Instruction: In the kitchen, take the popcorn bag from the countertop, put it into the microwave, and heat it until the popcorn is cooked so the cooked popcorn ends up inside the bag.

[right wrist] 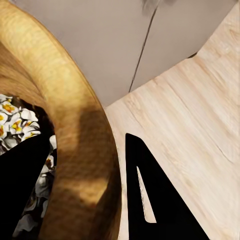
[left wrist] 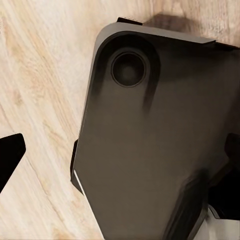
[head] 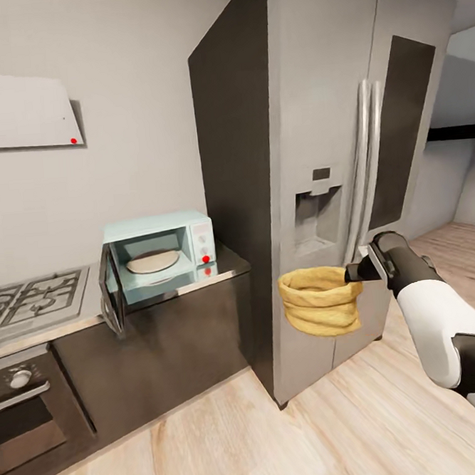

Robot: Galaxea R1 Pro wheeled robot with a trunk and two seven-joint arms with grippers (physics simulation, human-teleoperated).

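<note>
I am facing the tall grey fridge (head: 345,150) in the kitchen, with the mint-blue microwave (head: 161,261) sitting on the worktop (head: 225,267) off to my left, its door (head: 112,290) hanging open and its turntable bare. I am carrying the popcorn bag (head: 321,301) in mid-air before the fridge's lower doors, so the carrying step is in hand, and next I judge I must swing left and slide the bag through the open door. My right arm is reaching forward and level, its right claw (head: 354,272) pinching the bag's rim (right wrist: 82,130), popcorn (right wrist: 20,122) showing inside; my left claw (left wrist: 10,155) is hanging over the floor, and I cannot tell its gape.
</note>
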